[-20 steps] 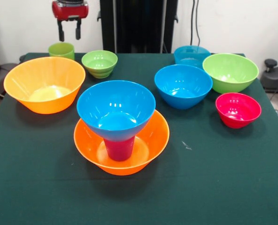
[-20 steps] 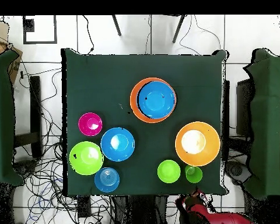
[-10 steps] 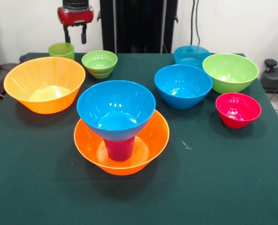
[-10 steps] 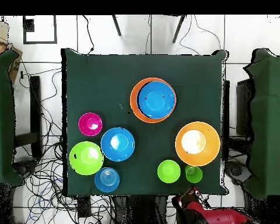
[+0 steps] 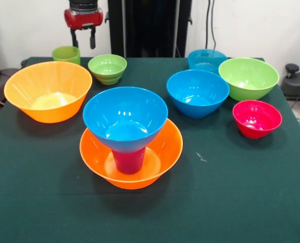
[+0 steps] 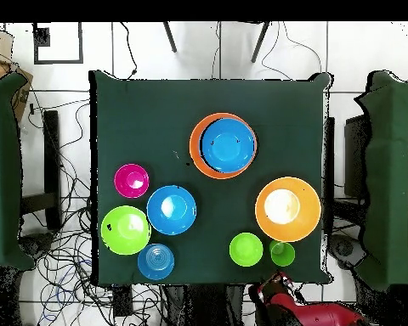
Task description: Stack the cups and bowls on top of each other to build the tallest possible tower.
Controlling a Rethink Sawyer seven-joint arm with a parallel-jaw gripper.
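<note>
The tower stands mid-table: an orange bowl (image 5: 160, 152) holds the purple-magenta cup (image 5: 128, 161), and a blue bowl (image 5: 125, 119) sits on that cup. From above, the blue bowl (image 6: 227, 144) covers most of the orange one (image 6: 195, 151). A second orange bowl (image 5: 47, 91) sits at the left, with the green cup (image 5: 66, 53) and a small lime bowl (image 5: 107, 68) behind it. My gripper (image 5: 83, 39) hangs open and empty beyond the table's far edge, between those two. In the overhead view my gripper (image 6: 275, 287) lies just off the table by the green cup (image 6: 282, 253).
On the right of the front view stand a blue bowl (image 5: 197, 92), a teal bowl (image 5: 207, 59), a large lime bowl (image 5: 249, 77) and a red-pink bowl (image 5: 257, 118). Green-covered tables (image 6: 394, 170) flank the work table, and cables (image 6: 63, 263) lie on the floor.
My gripper has shifted slightly to the right in the front view, still open. The bowls and cups have not moved.
</note>
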